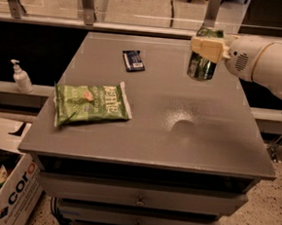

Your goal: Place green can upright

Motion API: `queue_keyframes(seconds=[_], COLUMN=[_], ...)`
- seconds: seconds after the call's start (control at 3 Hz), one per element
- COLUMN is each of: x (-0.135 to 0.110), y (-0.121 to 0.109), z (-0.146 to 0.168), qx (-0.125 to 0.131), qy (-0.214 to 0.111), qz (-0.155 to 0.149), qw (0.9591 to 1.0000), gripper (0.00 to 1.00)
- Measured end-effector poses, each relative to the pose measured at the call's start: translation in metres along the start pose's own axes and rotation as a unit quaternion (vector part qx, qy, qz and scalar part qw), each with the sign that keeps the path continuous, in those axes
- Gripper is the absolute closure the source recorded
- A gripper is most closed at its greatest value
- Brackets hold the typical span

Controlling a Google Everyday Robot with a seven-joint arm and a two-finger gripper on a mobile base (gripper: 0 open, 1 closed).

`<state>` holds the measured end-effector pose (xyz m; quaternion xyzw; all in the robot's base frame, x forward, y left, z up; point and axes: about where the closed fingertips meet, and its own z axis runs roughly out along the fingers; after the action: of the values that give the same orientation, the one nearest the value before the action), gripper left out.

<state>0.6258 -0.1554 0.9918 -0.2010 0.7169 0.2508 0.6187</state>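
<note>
The green can (201, 68) is held upright over the far right of the grey table (144, 134), its base well above the tabletop. My gripper (205, 48) comes in from the right on a white arm (267, 63). Its cream fingers (209, 46) are shut on the can's upper half. The can's top rim shows just above the fingers.
A flat green chip bag (90, 102) lies on the left of the table. A small dark blue packet (134, 60) lies at the back centre. A pump bottle (21, 77) and a cardboard box (8, 192) are off the left side. Drawers sit under the tabletop.
</note>
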Motion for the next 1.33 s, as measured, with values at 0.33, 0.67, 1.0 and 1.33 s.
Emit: queue_keyframes(seconds=[0.33, 0.67, 1.0, 1.33], x=[0.005, 0.018, 0.037, 0.055], y=[0.011, 0.015, 0.011, 0.005], z=[0.010, 0.017, 0.021, 0.022], qx=[-0.042, -0.060, -0.064, -0.064], qy=[-0.011, -0.012, -0.006, 0.005], qz=[-0.090, -0.192, -0.259, -0.285], qw=[0.9950, 0.9794, 0.9638, 0.9565], gripper=[1.00, 1.00, 1.00, 1.00])
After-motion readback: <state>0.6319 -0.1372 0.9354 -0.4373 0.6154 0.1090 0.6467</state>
